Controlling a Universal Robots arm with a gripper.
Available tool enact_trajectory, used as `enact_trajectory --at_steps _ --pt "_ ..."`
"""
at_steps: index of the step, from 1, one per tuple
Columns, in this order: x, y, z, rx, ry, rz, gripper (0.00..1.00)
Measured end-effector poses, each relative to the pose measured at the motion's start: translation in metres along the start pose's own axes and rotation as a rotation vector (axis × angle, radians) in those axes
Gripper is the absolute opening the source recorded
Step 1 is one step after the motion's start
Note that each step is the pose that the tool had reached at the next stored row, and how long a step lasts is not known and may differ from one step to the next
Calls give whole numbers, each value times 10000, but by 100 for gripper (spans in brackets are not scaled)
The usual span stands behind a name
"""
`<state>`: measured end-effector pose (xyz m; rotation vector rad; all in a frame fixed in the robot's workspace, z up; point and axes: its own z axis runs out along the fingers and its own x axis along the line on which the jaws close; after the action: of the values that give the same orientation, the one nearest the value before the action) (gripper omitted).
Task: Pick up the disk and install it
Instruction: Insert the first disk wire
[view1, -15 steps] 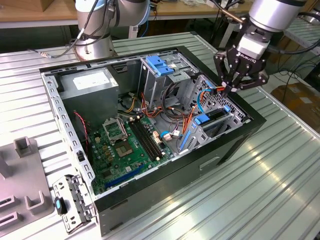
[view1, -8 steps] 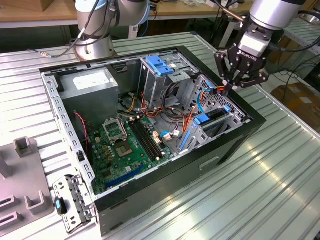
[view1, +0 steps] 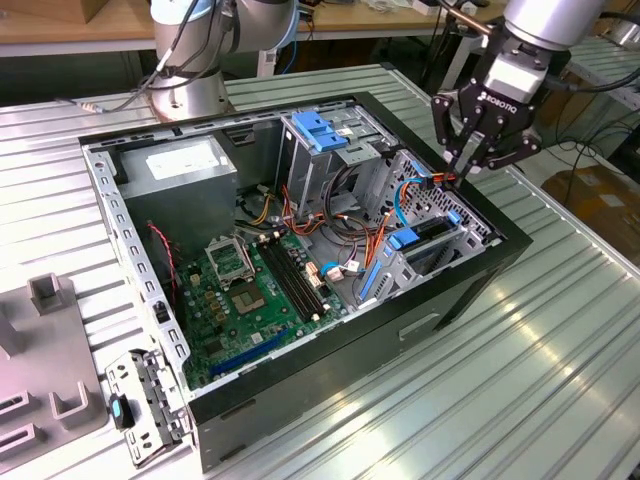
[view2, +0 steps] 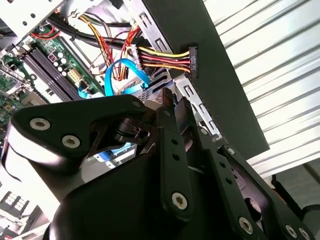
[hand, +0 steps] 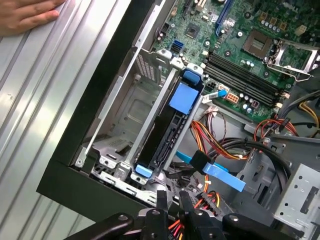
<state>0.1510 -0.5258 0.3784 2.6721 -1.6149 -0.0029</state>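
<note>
My black gripper (view1: 466, 166) has its jaws pressed together, pinching nothing. The flat disk with blue plastic side rails (hand: 169, 131) stands on edge inside the grey metal bay (hand: 125, 112), just under my jaws.

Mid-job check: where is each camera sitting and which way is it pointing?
Exterior view: off the arm, raised, looking down into the open computer case; arm base and hand show.
First wrist view: on the arm, looking down past the hand into the drive cage.
Second wrist view: on the arm, behind the hand, facing the computer case.
Both wrist views share the motherboard.
</note>
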Motion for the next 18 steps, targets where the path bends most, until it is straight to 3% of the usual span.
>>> enact_trajectory --at_steps 5,10,11,18 --pt "16 -37 2 3 9 -483 24" --pt "22 -46 20 3 36 -1266 25" --pt "24 -50 25 5 39 -1505 31" --pt "46 -94 45 14 58 -2475 31"
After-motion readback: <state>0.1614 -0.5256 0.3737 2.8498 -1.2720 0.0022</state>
